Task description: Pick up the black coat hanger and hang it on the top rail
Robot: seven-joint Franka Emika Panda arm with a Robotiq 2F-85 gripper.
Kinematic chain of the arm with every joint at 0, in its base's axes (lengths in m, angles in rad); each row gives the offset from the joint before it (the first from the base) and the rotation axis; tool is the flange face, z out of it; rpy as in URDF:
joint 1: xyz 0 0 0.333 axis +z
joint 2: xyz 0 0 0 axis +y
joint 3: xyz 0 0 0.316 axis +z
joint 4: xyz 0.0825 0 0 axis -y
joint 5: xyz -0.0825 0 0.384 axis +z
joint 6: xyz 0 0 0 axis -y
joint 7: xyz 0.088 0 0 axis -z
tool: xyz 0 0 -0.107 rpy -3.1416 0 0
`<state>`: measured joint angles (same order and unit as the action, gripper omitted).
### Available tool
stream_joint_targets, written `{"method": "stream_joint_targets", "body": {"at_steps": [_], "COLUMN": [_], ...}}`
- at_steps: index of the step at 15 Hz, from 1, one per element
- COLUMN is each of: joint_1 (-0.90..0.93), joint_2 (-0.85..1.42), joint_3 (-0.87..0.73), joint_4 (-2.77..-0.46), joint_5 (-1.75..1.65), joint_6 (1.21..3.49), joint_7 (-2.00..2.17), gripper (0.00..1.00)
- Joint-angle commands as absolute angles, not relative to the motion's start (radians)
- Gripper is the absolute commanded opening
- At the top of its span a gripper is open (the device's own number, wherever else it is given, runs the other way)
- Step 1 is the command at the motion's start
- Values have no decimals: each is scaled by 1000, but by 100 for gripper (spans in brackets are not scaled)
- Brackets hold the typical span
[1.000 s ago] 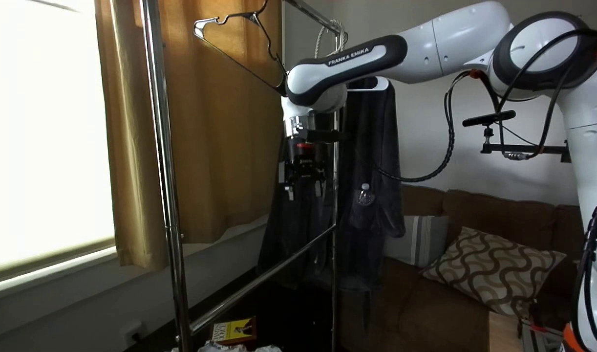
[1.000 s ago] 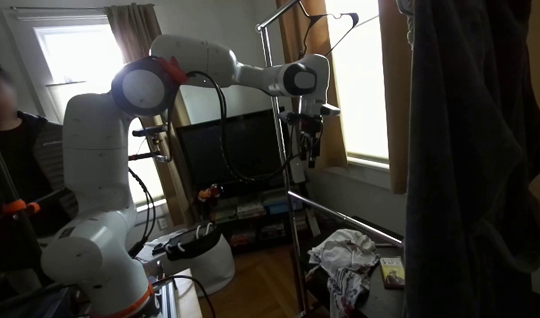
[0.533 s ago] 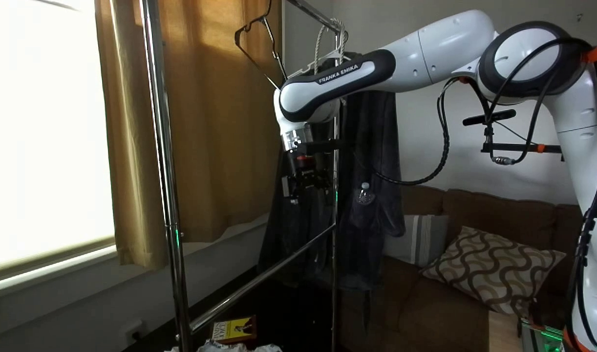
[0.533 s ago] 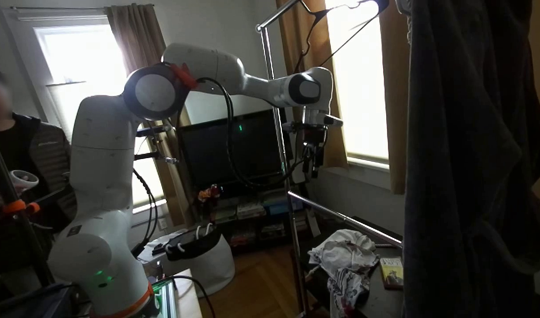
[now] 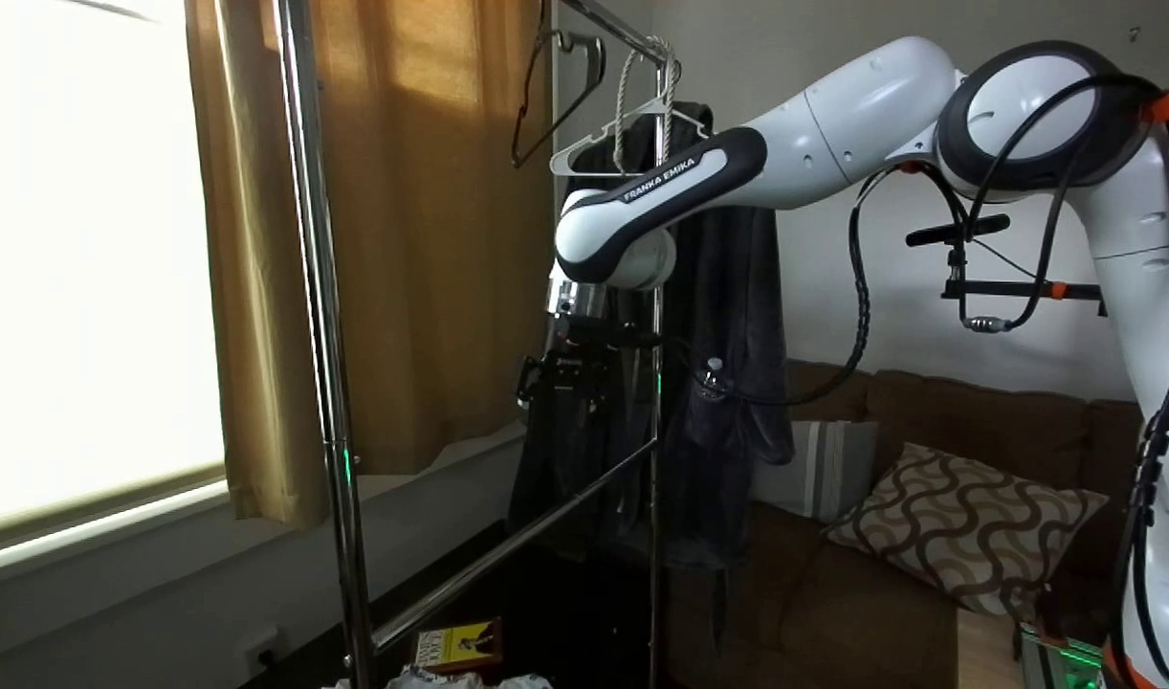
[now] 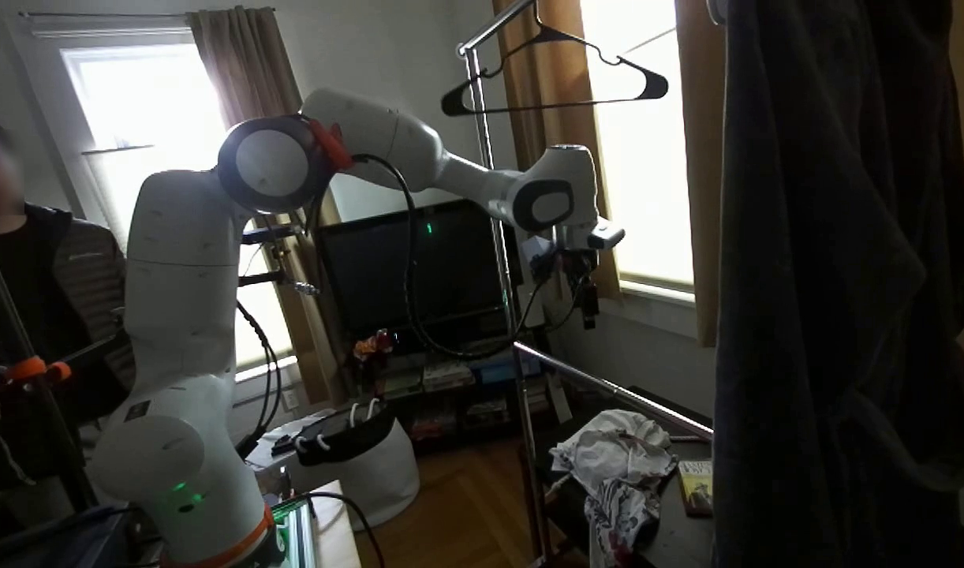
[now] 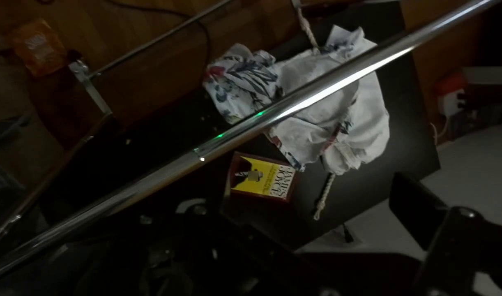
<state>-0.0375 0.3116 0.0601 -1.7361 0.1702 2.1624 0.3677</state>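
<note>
The black coat hanger [image 6: 551, 34] hangs upright, high beside the chrome top rail [image 6: 499, 25]. It also shows in an exterior view [image 5: 525, 100], nearly edge-on. Its hook runs up at the top rail [image 5: 611, 26], but the hook's top is cut off in both exterior views. My gripper [image 5: 558, 402] is well below the hanger, open and empty, pointing down with a tilt. It shows in an exterior view [image 6: 588, 317] in front of the window wall. In the wrist view the dark fingers [image 7: 306, 209] stand wide apart with nothing between them. The hanger is out of the wrist view.
The rack's lower bar [image 7: 275, 111] crosses the wrist view below the gripper. A white patterned cloth [image 7: 316, 82] and a yellow book [image 7: 261, 176] lie on a black surface. A white hanger [image 5: 584, 158] and dark robe [image 5: 728, 287] hang at the rack's end post. An orange curtain [image 5: 431, 287] is behind.
The arm has lowered, and my gripper has moved down and tilted. The hanger has swivelled and now shows broadside in an exterior view, apart from the arm. The person's hand has moved.
</note>
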Motion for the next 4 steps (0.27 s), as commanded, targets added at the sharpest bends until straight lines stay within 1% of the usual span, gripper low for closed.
{"method": "stream_joint_targets", "body": {"at_steps": [1,2,3,4], "joint_1": [-29,-28,-17,-16], "joint_2": [302,307,324,331], "joint_3": [68,74,50,51], "joint_4": [-1910,-1936,-1864,-1881], "joint_5": [324,351,300,306], "joint_6": [2405,2445,2375,2394], "joint_7": [280,257,294,286], "gripper": [100,100,100,100]}}
